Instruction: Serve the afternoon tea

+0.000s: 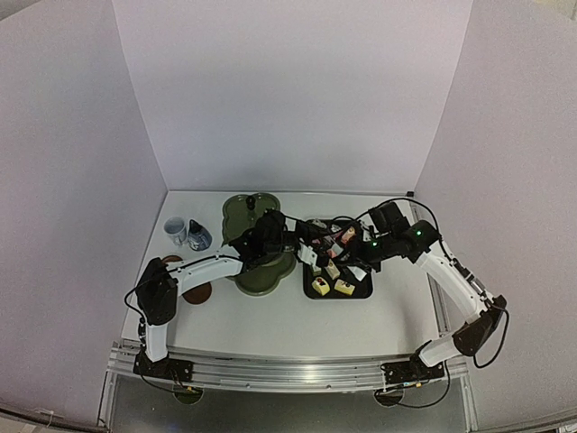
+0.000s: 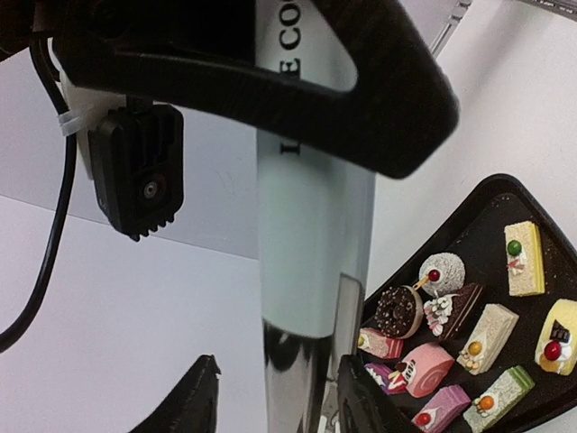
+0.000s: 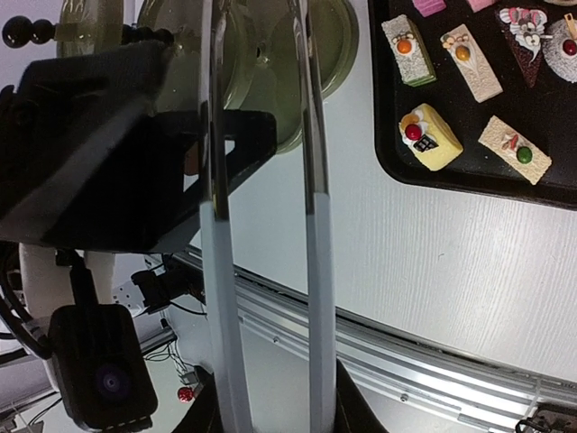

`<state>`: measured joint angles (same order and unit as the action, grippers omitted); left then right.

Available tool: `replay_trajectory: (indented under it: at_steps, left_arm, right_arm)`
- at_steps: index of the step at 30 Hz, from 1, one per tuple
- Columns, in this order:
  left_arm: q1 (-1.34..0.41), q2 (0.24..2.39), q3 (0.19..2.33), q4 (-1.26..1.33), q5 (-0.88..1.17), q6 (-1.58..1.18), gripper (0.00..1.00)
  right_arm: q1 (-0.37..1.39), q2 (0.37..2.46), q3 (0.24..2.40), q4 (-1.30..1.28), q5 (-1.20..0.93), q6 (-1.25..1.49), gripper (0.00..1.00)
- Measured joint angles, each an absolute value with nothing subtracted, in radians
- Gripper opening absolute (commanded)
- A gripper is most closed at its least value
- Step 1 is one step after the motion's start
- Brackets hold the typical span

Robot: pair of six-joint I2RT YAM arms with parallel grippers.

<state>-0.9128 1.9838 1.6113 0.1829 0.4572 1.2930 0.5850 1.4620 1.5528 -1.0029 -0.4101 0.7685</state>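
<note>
The thin white tongs (image 1: pixel 306 254) span between both grippers over the black tray (image 1: pixel 338 294). My right gripper (image 1: pixel 317 244) is shut on the tongs (image 3: pixel 218 298), whose two arms run up between its fingers (image 3: pixel 268 417). My left gripper (image 1: pixel 281 236) stands open around the tongs (image 2: pixel 302 271). Its right finger (image 2: pixel 365 401) touches them and its left finger (image 2: pixel 194 401) is apart. Several small cakes (image 2: pixel 424 368) lie in the tray (image 2: pixel 491 191) and also show in the right wrist view (image 3: pixel 430 137).
A pale cup (image 1: pixel 175 230) and a dark-blue pot (image 1: pixel 199 237) stand at the back left. Two brown saucers (image 1: pixel 171 261) (image 1: pixel 198 293) lie near the left arm. The stand's green tiers (image 3: pixel 335 45) are beside the tray (image 3: pixel 410 173). The table's metal front rail (image 3: pixel 433 361) is close.
</note>
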Motion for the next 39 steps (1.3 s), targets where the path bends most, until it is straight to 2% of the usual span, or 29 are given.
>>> replay_trajectory:
  at_steps: [5,8,21,27,34,39]
  left_arm:
    - [-0.904,1.953,1.589,0.155,0.442,1.281,0.92]
    - [-0.9,1.923,1.574,0.123,0.441,1.282,0.99]
    - [-0.884,1.781,1.529,0.063,0.324,1.194,1.0]
    - [-0.83,1.752,1.631,-0.12,0.192,1.058,1.0]
    - [-0.645,1.668,1.83,-0.399,0.075,0.742,1.0]
    - [-0.471,1.54,1.849,-0.515,0.016,0.483,1.0]
  right_arm:
    - [0.583,1.462,1.549,-1.016,-0.367,0.765,0.27]
    - [0.58,1.462,1.536,-1.025,-0.335,0.755,0.27]
    - [0.56,1.464,1.57,-1.279,0.019,0.534,0.28]
    - [0.555,1.511,1.564,-1.327,0.14,0.434,0.3]
    - [0.555,1.522,1.502,-1.334,0.196,0.326,0.3]
    - [0.555,1.519,1.469,-1.314,0.19,0.257,0.32]
